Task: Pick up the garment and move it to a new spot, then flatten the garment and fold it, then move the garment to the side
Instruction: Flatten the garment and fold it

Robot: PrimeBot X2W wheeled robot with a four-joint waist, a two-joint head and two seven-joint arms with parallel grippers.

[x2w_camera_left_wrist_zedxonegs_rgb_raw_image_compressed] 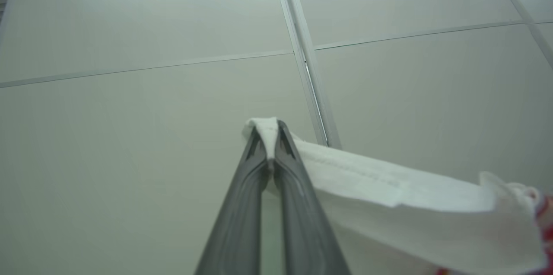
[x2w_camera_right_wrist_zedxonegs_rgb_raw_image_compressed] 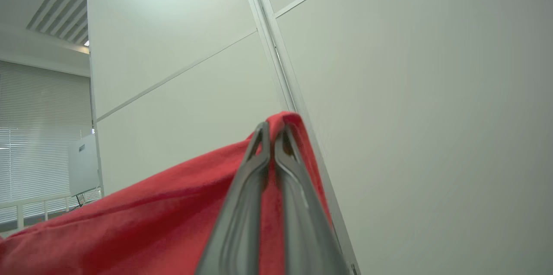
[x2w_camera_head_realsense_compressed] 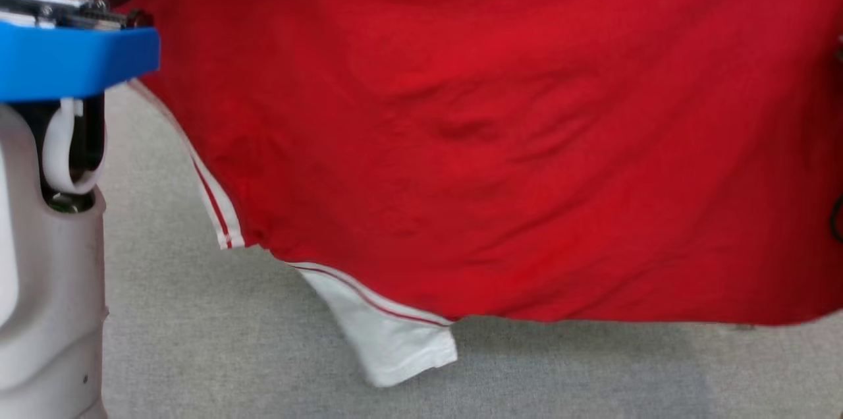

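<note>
A grey, felt-like surface (x2w_camera_head_realsense_compressed: 197,340) runs under the whole head view; whether it is a bench top or the floor cannot be told. At that view's left edge a pale forearm (x2w_camera_head_realsense_compressed: 46,274) rises, with a blue band (x2w_camera_head_realsense_compressed: 72,63) across it. To its right the red garment (x2w_camera_head_realsense_compressed: 494,142) hangs spread wide in the air in front of the grey surface, hiding most of it. A white, red-striped trim (x2w_camera_head_realsense_compressed: 214,201) runs down the garment's left border, and a white sleeve (x2w_camera_head_realsense_compressed: 395,340) dangles below the lower hem, left of centre. In the left wrist view the left jaws are pressed together on a white edge of the garment. The cloth pokes out above the dark fingers (x2w_camera_left_wrist_zedxonegs_rgb_raw_image_compressed: 242,206) and trails away to the right. Behind stand pale wall panels (x2w_camera_left_wrist_zedxonegs_rgb_raw_image_compressed: 129,136) with thin seams and a metal upright (x2w_camera_left_wrist_zedxonegs_rgb_raw_image_compressed: 309,71). In the right wrist view slatted blinds (x2w_camera_right_wrist_zedxonegs_rgb_raw_image_compressed: 39,128) and a low white rail (x2w_camera_right_wrist_zedxonegs_rgb_raw_image_compressed: 26,216) lie far left, with ceiling slats (x2w_camera_right_wrist_zedxonegs_rgb_raw_image_compressed: 65,2) above them and more pale panels to the right. The right jaws are clamped on a red fold of the garment, which peaks just above their tips and drapes down to the left.
</note>
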